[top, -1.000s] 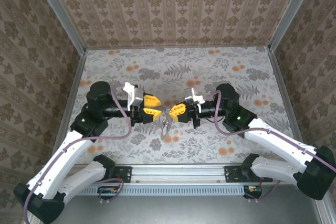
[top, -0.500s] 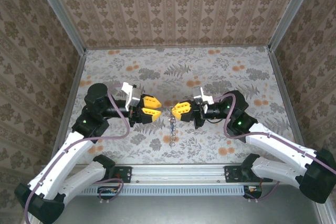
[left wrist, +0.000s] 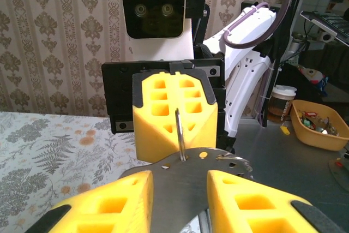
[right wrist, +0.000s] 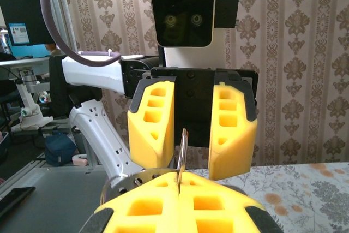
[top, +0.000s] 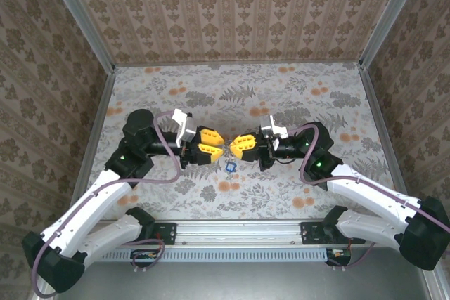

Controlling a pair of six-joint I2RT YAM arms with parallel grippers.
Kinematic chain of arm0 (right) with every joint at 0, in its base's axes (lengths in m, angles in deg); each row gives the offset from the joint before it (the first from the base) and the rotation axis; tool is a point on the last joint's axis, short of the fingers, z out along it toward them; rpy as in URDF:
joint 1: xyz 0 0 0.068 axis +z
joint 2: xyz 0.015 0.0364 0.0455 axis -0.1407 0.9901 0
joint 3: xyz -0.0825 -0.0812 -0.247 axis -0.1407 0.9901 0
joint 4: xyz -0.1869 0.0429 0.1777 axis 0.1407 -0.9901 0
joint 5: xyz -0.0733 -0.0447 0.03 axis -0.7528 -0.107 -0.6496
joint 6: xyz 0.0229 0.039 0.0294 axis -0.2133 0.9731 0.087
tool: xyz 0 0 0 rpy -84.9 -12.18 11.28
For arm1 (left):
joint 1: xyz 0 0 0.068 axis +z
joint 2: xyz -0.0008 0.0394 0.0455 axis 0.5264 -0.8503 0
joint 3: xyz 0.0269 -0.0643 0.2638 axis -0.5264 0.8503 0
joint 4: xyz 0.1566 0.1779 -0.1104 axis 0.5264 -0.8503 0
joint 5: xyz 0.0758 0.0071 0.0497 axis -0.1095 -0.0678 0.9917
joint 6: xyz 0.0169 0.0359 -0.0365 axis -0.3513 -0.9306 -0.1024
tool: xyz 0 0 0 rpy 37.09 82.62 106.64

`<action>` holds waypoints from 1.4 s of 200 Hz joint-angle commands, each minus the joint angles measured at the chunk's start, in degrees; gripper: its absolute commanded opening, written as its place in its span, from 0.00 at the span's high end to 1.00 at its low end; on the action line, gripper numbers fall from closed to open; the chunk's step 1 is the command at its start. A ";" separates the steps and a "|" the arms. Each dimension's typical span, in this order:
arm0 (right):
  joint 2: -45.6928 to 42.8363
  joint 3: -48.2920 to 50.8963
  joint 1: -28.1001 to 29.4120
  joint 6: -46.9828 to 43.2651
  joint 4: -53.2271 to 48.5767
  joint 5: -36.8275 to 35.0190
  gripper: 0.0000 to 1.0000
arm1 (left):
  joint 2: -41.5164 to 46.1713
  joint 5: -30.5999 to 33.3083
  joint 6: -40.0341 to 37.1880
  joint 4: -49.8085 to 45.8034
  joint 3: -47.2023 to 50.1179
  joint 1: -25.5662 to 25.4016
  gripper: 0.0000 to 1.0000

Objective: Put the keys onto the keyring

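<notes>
My right gripper (top: 241,145) (right wrist: 180,184) is shut on the keyring (right wrist: 182,151), a thin grey loop that stands edge-on out of its pinched yellow tips. Tip to tip with it is my left gripper (top: 209,142) (left wrist: 180,189). A flat silvery key (left wrist: 180,175) with small holes hangs just beyond the open left fingertips. The keyring (left wrist: 179,135) passes through one of those holes. A blue-headed key (top: 230,167) dangles below the two grippers, above the table.
The floral table (top: 232,96) is walled on three sides by patterned panels. A metal rail (top: 232,233) runs along the near edge between the arm bases. Beyond the table stand an orange bowl (left wrist: 319,124) and a cup (left wrist: 281,99).
The left gripper has moved right until it meets the right gripper, and its fingers have narrowed a little. The hanging keys have drawn up closer under the grippers.
</notes>
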 commanded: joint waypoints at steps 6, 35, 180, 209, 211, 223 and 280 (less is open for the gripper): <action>-0.33 0.50 0.21 0.70 3.30 -0.36 1.00 | -0.55 -0.38 0.59 3.35 -1.76 -0.75 0.70; -0.08 0.40 0.16 0.15 2.33 -0.36 1.00 | -1.29 -0.47 0.85 4.38 -1.96 -1.01 0.71; -0.45 -0.19 0.38 -2.45 -2.78 -3.07 0.98 | -2.44 1.63 -6.26 -6.28 -6.26 -2.64 1.00; -3.67 -2.44 0.47 -9.56 -16.93 -7.80 0.63 | -2.45 8.88 -17.39 -22.39 -11.22 -3.81 1.00; -4.03 -2.62 0.47 -10.08 -18.32 -8.28 0.62 | -2.52 9.48 -17.88 -23.00 -11.53 -3.94 1.00; -6.22 -3.60 0.47 -13.70 -25.04 -11.11 0.57 | -3.10 12.65 -21.86 -28.94 -13.55 -4.62 1.00; -9.89 -7.49 0.47 -22.20 -39.86 -15.99 0.57 | -9.48 24.06 -32.43 -46.22 -22.12 -9.37 1.00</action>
